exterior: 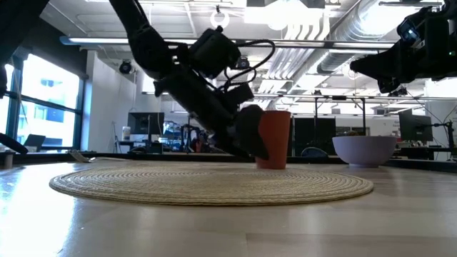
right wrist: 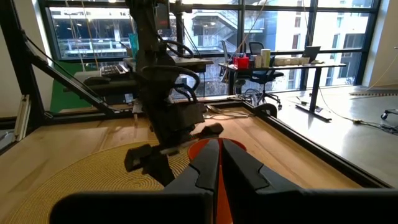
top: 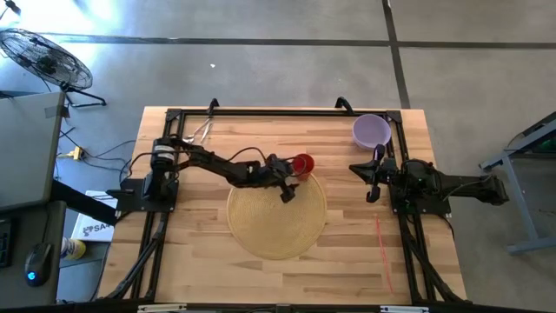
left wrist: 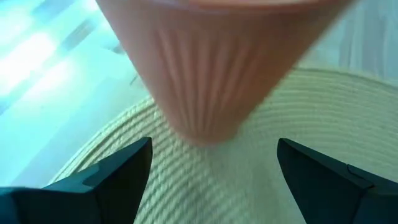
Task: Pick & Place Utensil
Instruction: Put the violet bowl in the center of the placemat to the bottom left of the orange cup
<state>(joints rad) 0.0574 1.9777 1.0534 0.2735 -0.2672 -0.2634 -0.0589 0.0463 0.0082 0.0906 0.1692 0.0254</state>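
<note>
A: Where was the cup (top: 303, 165)?
B: Upright at the mat's (top: 276, 228) far edge, long axis vertical, mouth up. It sat on the mat rim.
A: Left gripper (top: 289, 186)?
B: Low over the mat, just beside the cup. Fingers (left wrist: 118, 177) spread wide, cup ahead between them, not pinched.
A: Right gripper (top: 374, 181)?
B: Parked at the right side of the table (top: 200, 261), near the purple bowl (top: 371, 130). Fingers pressed together, holding nothing.
A: Utensils?
B: Some thin metal ones (top: 201, 131) at the far left corner; can't tell which kind.
</note>
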